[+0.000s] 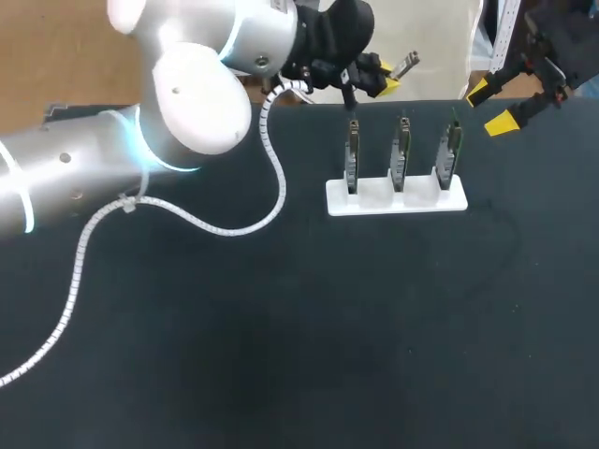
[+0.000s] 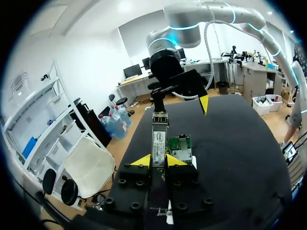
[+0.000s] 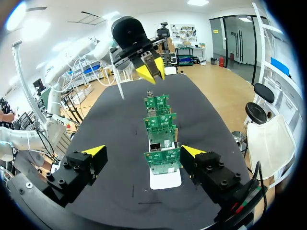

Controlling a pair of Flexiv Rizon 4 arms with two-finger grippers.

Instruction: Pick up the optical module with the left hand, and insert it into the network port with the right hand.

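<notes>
Gripping the optical module (image 2: 159, 136) between the closed yellow tips of the left end effector (image 2: 159, 161), raised over the far side of the worktop (image 1: 281, 355), just beyond the white stand (image 1: 395, 200) and its three upright circuit boards (image 1: 401, 154). Holding the right end effector (image 3: 143, 151) wide open and empty, looking along the row of boards, well apart from the module.

Probably a handover next:
- Bring the open fingers around the end sticking out ahead of the left fingers, square to its long sides.
- Clamp firmly before letting the left grip go.
- Leave the plug end free for the network port; cannot tell which board carries it.
- Avoid brushing the boards.
</notes>
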